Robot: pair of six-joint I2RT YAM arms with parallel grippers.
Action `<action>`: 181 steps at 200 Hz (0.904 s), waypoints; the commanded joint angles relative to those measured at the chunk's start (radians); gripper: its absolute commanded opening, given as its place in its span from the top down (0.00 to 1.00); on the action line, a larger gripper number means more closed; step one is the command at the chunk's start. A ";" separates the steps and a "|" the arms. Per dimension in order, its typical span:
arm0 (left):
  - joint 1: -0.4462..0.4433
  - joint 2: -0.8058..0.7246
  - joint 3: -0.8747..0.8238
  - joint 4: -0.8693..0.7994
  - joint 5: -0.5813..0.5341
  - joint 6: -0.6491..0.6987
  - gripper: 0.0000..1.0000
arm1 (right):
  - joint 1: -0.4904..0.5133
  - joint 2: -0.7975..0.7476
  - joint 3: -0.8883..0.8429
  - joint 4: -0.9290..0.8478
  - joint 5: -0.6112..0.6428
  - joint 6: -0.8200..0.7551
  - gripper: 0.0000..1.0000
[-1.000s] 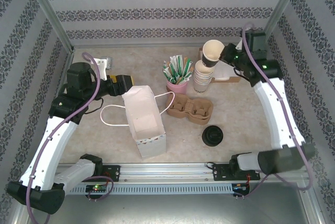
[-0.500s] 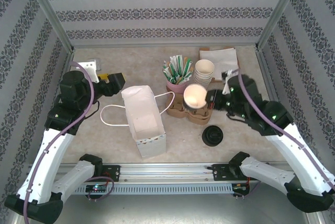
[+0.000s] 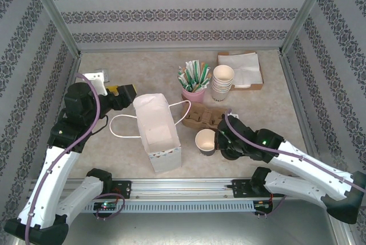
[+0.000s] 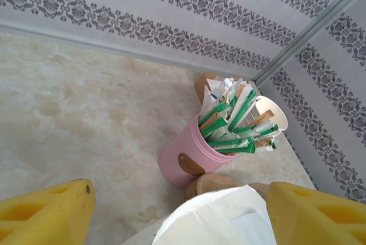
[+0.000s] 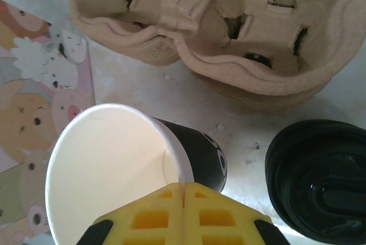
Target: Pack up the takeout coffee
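1. The table (image 3: 274, 113) is a pale marbled top with patterned walls around it.
2. A white paper bag (image 3: 157, 127) stands open near the middle. Its cord handles loop out to either side.
3. The left gripper (image 3: 127, 91) hangs just left of the bag's far edge. Its yellow fingers (image 4: 51, 213) are spread wide with nothing between them, and the bag's top shows low between them in the left wrist view.
4. A cardboard cup carrier (image 3: 197, 118) lies just right of the bag.
5. A tray of white napkins (image 3: 243, 67) sits at the far right.
6. A stack of cream cups (image 3: 222, 82) stands just left of the tray.
7. A pink holder (image 3: 192, 93), full of green and white packets, stands just beside the stack.
8. A lidless paper cup (image 3: 205, 141), black outside and cream inside, sits mouth up in front of the carrier.
9. The right gripper (image 5: 184, 190) is pinched tight on that cup's near rim.
10. A loose round black lid lies on the table. It is just right of the held cup and in front of the carrier, outside the bag. It does not touch the cup.
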 commanded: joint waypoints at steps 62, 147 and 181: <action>-0.010 0.022 0.025 -0.037 0.087 -0.008 0.21 | 0.016 -0.037 -0.140 0.121 0.042 0.009 0.99; -0.010 0.016 0.016 -0.028 0.094 0.002 0.20 | 0.014 -0.034 -0.017 -0.041 0.105 0.006 0.52; -0.010 0.009 0.011 -0.029 0.093 0.010 0.20 | -0.035 -0.035 0.060 -0.191 0.155 0.053 0.35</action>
